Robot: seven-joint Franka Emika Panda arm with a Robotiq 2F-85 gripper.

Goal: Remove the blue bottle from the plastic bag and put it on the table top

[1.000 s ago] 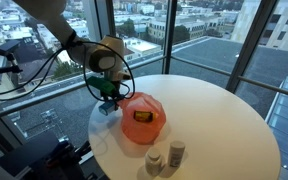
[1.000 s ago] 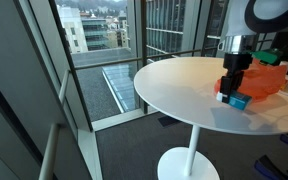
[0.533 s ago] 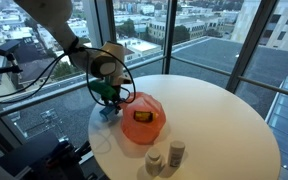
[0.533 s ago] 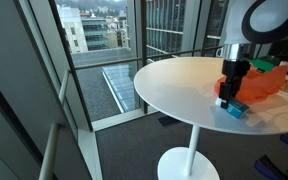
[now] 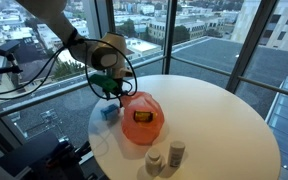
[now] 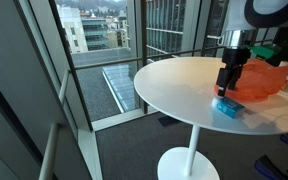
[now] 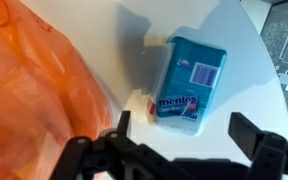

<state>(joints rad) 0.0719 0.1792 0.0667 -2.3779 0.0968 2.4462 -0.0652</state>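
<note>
The blue bottle (image 7: 189,78), a Mentos container, lies on its side on the white round table (image 5: 214,120), just beside the orange plastic bag (image 5: 142,118). In the wrist view the bag (image 7: 34,90) fills the left side and the bottle rests clear of it. My gripper (image 5: 108,92) hovers a little above the bottle (image 5: 109,112), open, and nothing sits between its fingers (image 7: 246,130). An exterior view shows the gripper (image 6: 227,85) over the bottle (image 6: 227,106), near the table's edge (image 6: 174,85), with the bag (image 6: 259,80) behind.
Two small pill bottles (image 5: 154,161) (image 5: 176,152) stand near the table's front edge. The blue bottle lies close to the table rim, beyond which the floor drops away beside tall glass windows (image 5: 184,20).
The gripper went from partly open to wide open, letting go of the blue bottle, which now lies on the table. The gripper has lifted slightly above it.
</note>
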